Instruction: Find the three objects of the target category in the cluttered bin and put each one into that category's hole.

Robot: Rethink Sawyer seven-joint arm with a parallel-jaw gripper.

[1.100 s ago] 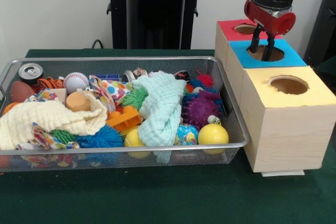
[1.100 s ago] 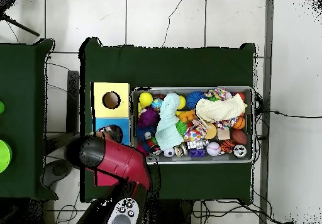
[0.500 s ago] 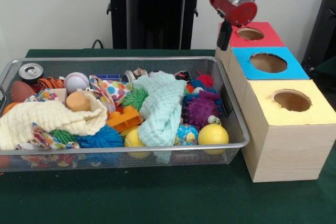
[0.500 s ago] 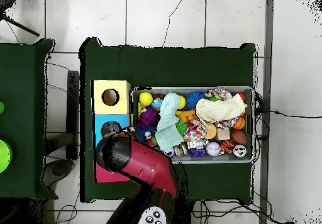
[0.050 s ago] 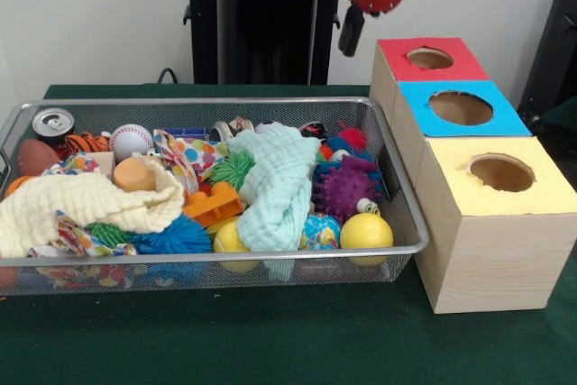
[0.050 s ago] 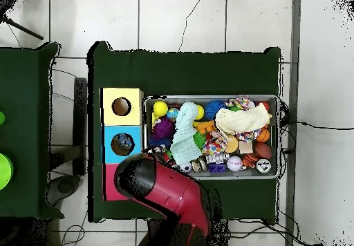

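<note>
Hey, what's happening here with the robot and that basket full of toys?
A red and black robot arm is sorting toys from a wire bin into a box with three holes, topped red, blue and yellow. Right now its hand is raised above the bin's far corner, next to the red-topped hole, and nothing shows in it. The bin is crammed with balls, spiky toys, cloths and a drink can, so the search is not finished.

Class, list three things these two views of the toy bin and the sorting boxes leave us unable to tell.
1. Gripper: open or shut is unclear in the front view; in the overhead view the arm covers it.
2. Red box: mostly under the arm in the overhead view.
3. Toys beneath the mint cloth and cream cloth: covered in both views.
</note>
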